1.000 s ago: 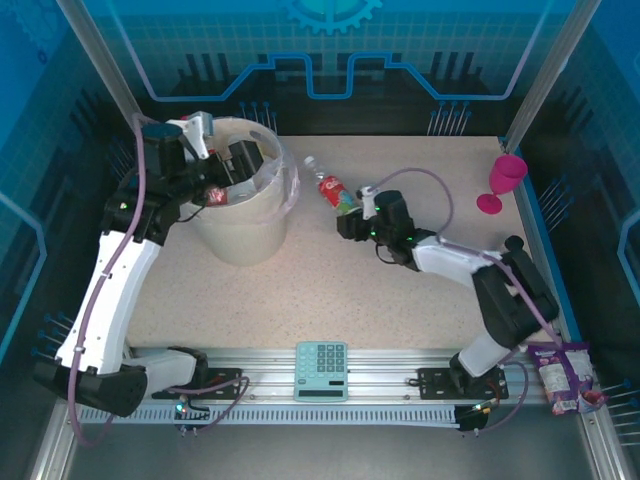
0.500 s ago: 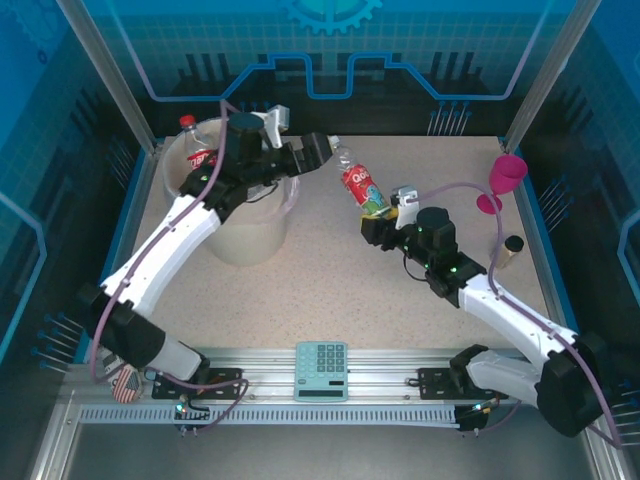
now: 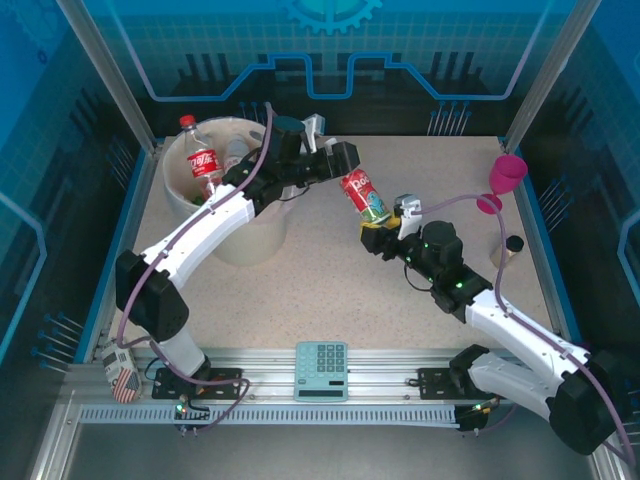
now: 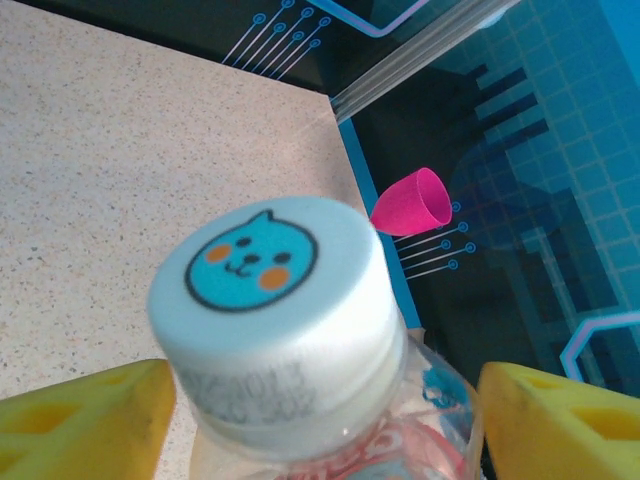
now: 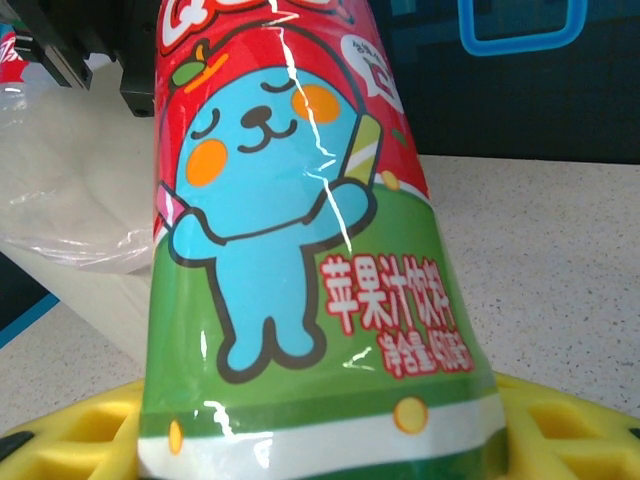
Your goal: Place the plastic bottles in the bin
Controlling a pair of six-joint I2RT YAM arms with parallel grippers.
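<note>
You have the right gripper [image 3: 383, 228] clamped on the base of a bottle [image 3: 364, 194] that tilts toward 11 o'clock, with the left gripper [image 3: 345, 160] at its cap end. At the table's 10 o'clock, 1 red-capped bottle [image 3: 200, 160] sticks up from the bin [image 3: 245, 238]. A goblet [image 3: 503, 180] is at 2 o'clock and a calculator [image 3: 321, 370] at 6.

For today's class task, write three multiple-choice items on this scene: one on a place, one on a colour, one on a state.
1. Where is the pink goblet? A in the bin; B at the table's far right corner; C beside the calculator.
2. What colour is the held juice bottle's cap? A red; B green; C white.
3. The right arm's fingers are: A shut on the bottle's base; B open, empty; C pressing the table.
Answers: 1 B, it stands at the far right edge; 2 C, white top with a blue face; 3 A, yellow fingers clasp the base.
</note>
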